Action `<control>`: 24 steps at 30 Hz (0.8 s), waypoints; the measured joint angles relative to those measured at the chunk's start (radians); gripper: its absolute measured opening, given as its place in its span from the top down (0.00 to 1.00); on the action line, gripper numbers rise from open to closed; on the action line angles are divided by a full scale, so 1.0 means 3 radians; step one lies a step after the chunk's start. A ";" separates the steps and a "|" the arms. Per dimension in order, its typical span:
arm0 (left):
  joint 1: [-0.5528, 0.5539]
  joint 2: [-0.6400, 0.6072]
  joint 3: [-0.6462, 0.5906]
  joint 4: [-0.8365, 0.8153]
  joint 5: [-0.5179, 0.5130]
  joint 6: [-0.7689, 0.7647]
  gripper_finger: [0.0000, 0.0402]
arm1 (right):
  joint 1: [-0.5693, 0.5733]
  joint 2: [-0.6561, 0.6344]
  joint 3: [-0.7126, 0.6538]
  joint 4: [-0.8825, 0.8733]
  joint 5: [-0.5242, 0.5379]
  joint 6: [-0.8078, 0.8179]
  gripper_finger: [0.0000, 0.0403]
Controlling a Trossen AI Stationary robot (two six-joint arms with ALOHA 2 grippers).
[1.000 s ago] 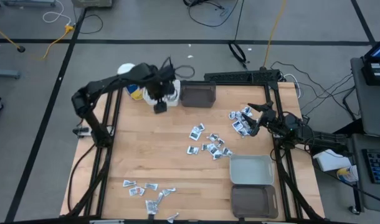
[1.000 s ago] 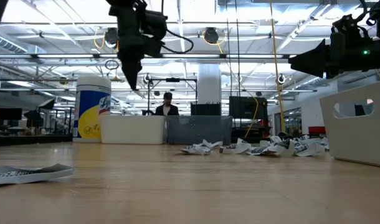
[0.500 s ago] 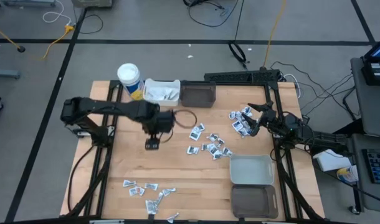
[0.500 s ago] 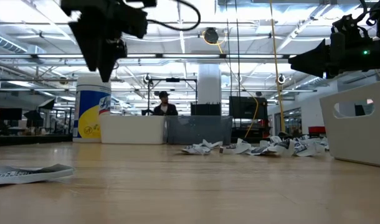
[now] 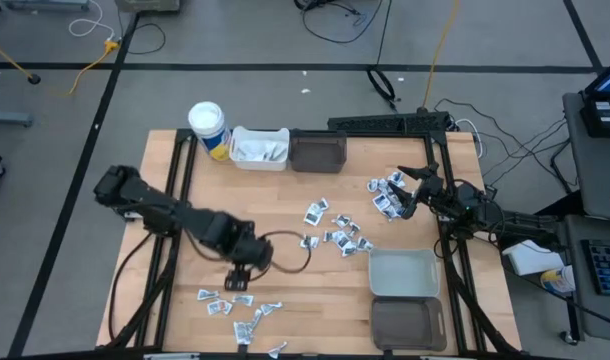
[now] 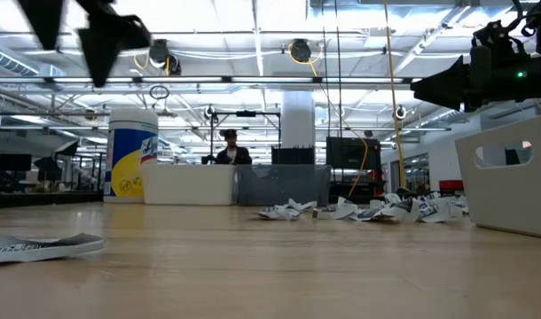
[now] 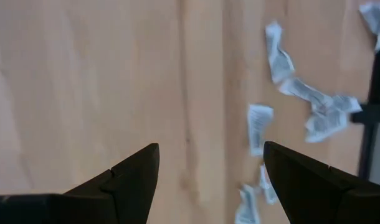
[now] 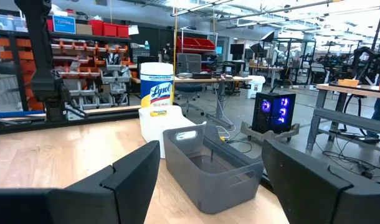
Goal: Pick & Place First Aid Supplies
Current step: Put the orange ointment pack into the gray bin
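We see a table (image 5: pixel 285 215) of pale wood, smooth and faintly satin, with visible grain. The first aid supplies (image 5: pixel 337 237) look like crinkled white and silvery paper or foil, and the bins (image 5: pixel 402 273) like matt plastic. The gripper fingers (image 7: pixel 131 180) are dark, matt plastic.

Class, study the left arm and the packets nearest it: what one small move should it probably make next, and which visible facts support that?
Probably lower the left pincer onto the near packets. It hovers open and empty just above that scatter by the table's front edge, and the left wrist view shows packets just ahead of its fingers. The right pincer waits over the far pile.
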 joint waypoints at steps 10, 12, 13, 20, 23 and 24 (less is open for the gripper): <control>-0.0359 0.0527 0.0321 -0.0022 0.0052 -0.0613 0.27 | 0.0000 0.0000 0.0000 0.0003 0.0001 0.0000 0.31; -0.0373 0.0668 0.0477 -0.0019 0.0051 -0.0626 0.27 | 0.0001 -0.0001 0.0000 0.0010 0.0001 0.0000 0.31; -0.0376 0.0751 0.0566 -0.0019 0.0054 -0.0651 0.27 | 0.0001 -0.0001 0.0000 0.0002 0.0000 0.0000 0.31; -0.0378 0.1252 0.1212 -0.0030 0.0064 -0.0798 0.27 | 0.0001 -0.0001 0.0000 0.0001 0.0001 0.0000 0.31; -0.0375 0.1388 0.1385 0.0001 0.0053 -0.0849 0.27 | 0.0000 0.0000 0.0001 0.0001 0.0001 0.0000 0.31; -0.0368 0.1406 0.1402 0.0019 0.0053 -0.0846 0.27 | 0.0001 -0.0001 0.0000 0.0001 0.0001 0.0000 0.31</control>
